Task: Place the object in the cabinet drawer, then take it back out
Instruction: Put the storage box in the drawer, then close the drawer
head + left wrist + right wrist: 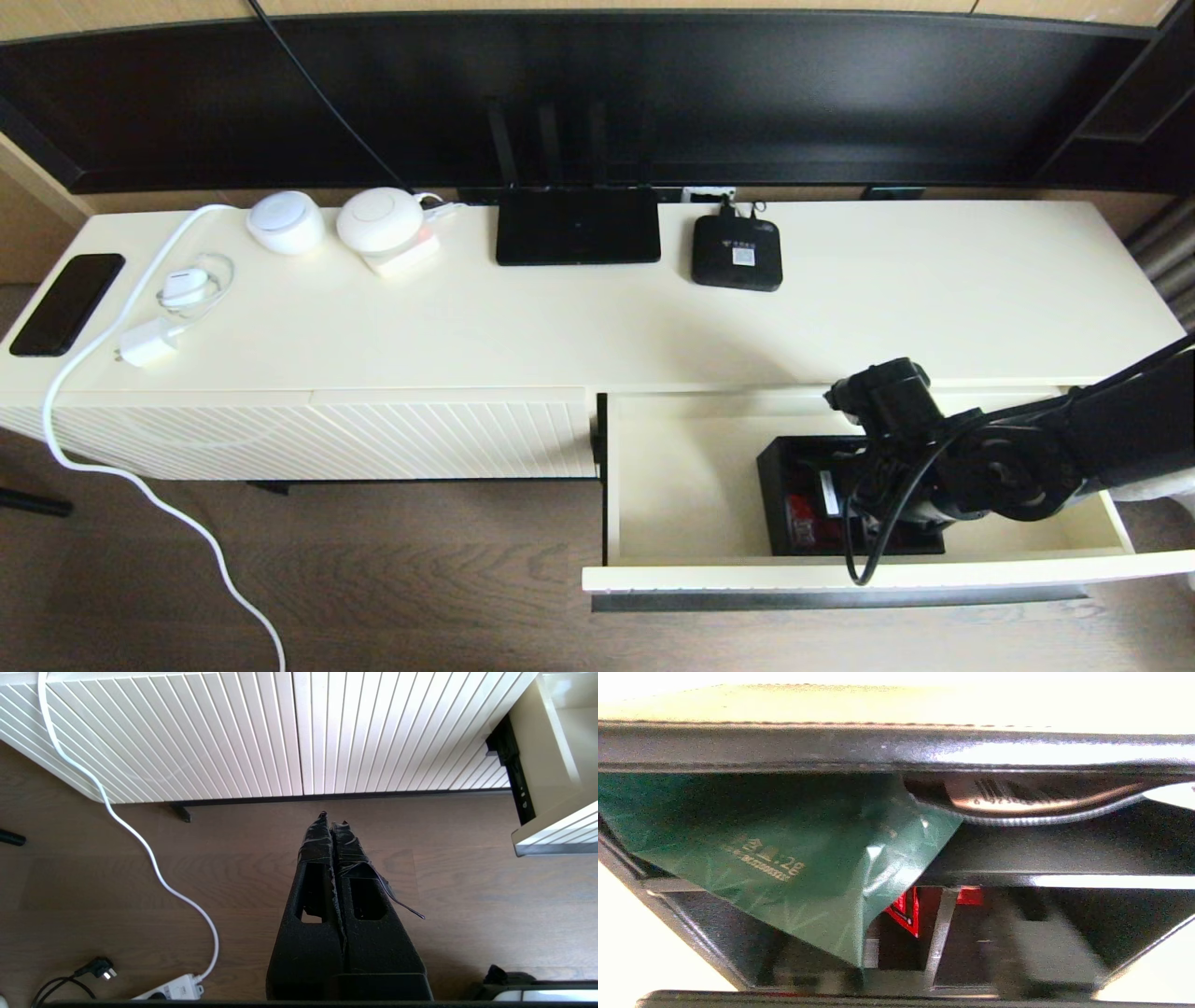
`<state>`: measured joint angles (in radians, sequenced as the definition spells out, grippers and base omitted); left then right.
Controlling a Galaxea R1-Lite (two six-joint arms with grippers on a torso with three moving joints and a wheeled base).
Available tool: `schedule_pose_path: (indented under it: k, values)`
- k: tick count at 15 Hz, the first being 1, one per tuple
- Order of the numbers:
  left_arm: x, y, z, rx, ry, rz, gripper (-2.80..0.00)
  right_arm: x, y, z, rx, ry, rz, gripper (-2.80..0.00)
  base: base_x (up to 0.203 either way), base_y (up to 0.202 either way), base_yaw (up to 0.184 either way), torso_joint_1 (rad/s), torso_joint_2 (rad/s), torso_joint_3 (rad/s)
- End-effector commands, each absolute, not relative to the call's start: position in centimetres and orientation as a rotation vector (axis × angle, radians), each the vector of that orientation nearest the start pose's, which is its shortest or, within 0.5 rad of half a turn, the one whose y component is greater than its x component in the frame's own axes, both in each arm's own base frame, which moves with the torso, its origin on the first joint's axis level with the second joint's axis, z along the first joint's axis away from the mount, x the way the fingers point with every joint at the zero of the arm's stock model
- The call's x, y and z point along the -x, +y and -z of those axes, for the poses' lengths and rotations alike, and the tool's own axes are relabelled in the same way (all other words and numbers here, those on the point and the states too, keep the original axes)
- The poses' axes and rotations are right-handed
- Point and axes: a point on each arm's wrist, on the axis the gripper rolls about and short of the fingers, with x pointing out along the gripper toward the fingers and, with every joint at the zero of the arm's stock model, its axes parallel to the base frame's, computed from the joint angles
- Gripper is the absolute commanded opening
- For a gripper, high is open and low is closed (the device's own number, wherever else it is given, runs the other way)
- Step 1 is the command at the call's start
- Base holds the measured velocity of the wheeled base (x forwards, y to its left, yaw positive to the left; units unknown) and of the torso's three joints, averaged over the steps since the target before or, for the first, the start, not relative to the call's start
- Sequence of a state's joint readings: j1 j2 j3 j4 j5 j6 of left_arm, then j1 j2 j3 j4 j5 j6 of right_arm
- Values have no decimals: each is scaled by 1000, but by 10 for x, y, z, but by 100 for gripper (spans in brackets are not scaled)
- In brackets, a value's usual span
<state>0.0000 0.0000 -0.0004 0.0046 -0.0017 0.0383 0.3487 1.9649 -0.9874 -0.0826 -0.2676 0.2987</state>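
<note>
The cabinet drawer [681,485] is pulled out at the right, its front [709,576] nearest me above the dark handle bar [840,597]. Inside it rests the black organiser box [780,467], showing red items. My right gripper [873,509] is down in the box, hidden under the wrist and its cable. The right wrist view sits very close to the box wall [784,746], a green packet [761,858], a red item [903,912] and the dividers. My left gripper [332,819] hangs shut and empty above the wooden floor, in front of the closed ribbed front [280,732].
On the cabinet top stand a flat black router [577,227], a small black device [737,252], two white round devices [286,222], a phone [65,303] and a charger [147,343] with a white cable. A power strip [173,989] lies on the floor.
</note>
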Motion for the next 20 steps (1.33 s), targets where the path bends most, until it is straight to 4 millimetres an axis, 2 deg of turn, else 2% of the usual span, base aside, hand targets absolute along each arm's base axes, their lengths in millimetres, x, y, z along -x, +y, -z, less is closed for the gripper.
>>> schedule_pose_path:
  k: [1, 3, 8, 11, 13, 17, 18, 20]
  values:
    - [23, 0, -75, -38, 6, 2, -280, -322, 111, -95, -10, 849, 54, 0, 0, 0, 0, 0, 0, 0]
    - [23, 0, -75, -38, 6, 2, -280, -318, 109, -102, -17, 832, 53, 0, 0, 0, 0, 0, 0, 0]
    - [23, 0, -75, -38, 5, 2, -280, -284, 94, -174, -15, 690, 20, 0, 0, 0, 0, 0, 0, 0]
    - [23, 0, -75, -38, 5, 2, -280, -260, 80, -204, 12, 679, 23, 0, 0, 0, 0, 0, 0, 0]
    - [23, 0, -75, -38, 6, 2, -280, -242, 74, -216, 28, 704, 24, 0, 0, 0, 0, 0, 0, 0]
    - [23, 0, -75, -38, 5, 2, -280, -215, 66, -227, 32, 746, 21, 0, 0, 0, 0, 0, 0, 0]
    - [23, 0, -75, -38, 6, 2, -280, -205, 64, -228, 38, 774, 18, -280, 0, 0, 0, 0, 0, 0]
    - [23, 0, -75, -38, 5, 2, -280, -188, 61, -227, 69, 835, 7, -280, 0, 0, 0, 0, 0, 0]
